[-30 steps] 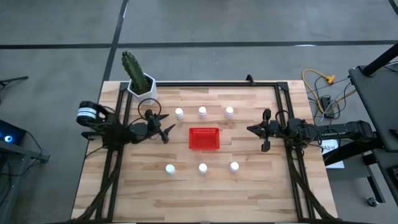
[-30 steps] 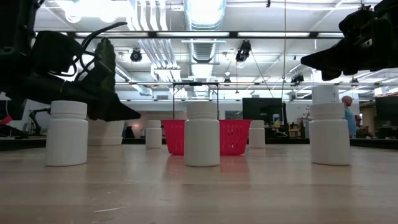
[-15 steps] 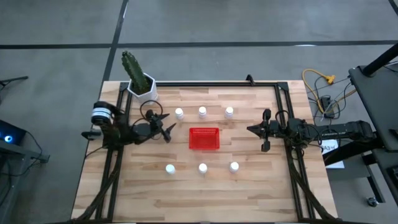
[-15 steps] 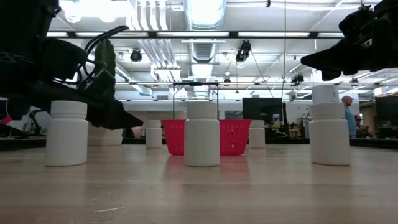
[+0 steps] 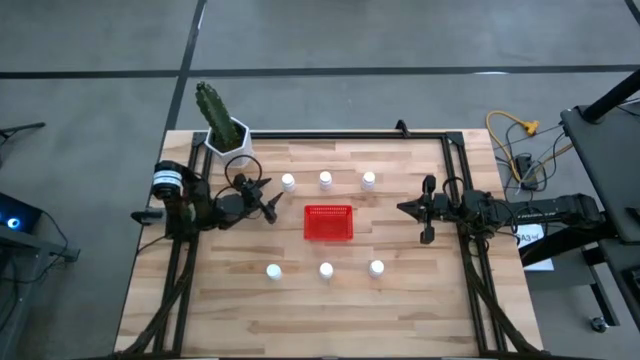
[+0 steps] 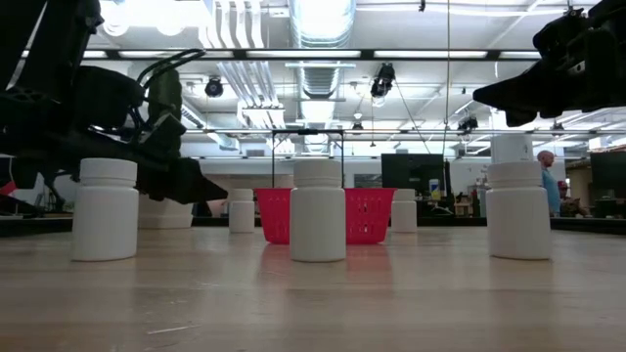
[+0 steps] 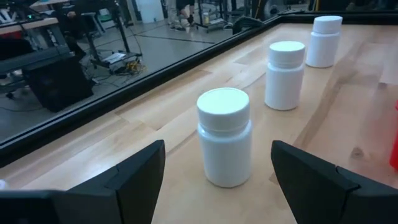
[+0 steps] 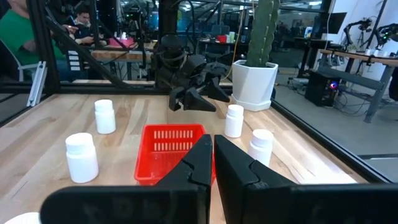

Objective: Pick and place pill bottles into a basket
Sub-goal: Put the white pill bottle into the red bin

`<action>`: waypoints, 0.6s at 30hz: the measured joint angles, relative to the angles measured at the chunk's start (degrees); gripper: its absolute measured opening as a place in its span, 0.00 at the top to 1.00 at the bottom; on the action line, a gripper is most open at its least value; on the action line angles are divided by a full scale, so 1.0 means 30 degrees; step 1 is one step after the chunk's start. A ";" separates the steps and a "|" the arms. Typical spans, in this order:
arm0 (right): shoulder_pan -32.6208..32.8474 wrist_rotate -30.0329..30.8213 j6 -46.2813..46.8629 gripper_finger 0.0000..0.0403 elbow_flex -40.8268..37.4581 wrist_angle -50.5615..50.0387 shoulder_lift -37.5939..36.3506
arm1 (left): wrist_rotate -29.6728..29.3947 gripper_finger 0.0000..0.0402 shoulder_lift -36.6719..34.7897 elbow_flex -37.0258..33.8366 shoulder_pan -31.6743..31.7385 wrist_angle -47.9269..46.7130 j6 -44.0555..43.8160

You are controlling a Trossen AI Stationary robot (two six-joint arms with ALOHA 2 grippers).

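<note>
Smooth cylindrical bottle (round cap) upright.

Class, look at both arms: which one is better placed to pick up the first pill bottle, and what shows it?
Left. The left pincer is open with a pill bottle straight ahead between its fingers. The right pincer is shut and waits beside the red basket, aimed at no bottle.

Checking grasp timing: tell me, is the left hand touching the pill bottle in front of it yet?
Apart. The left wrist view shows the left hand open, with bare table between each finger and the nearest pill bottle.
</note>
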 joint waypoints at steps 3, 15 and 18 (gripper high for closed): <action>0.0000 0.0000 -0.0002 0.98 0.0000 0.0000 0.0000 | 0.0338 0.32 0.0043 0.0000 0.0032 -0.0164 -0.0416; 0.0000 0.0007 0.0000 0.98 0.0000 0.0000 -0.0007 | 0.0902 0.32 0.1168 0.0884 0.0198 -0.0820 -0.0827; -0.0007 0.0007 0.0000 0.98 0.0000 -0.0007 -0.0007 | 0.0899 0.32 0.1719 0.1182 0.0294 -0.0822 -0.0859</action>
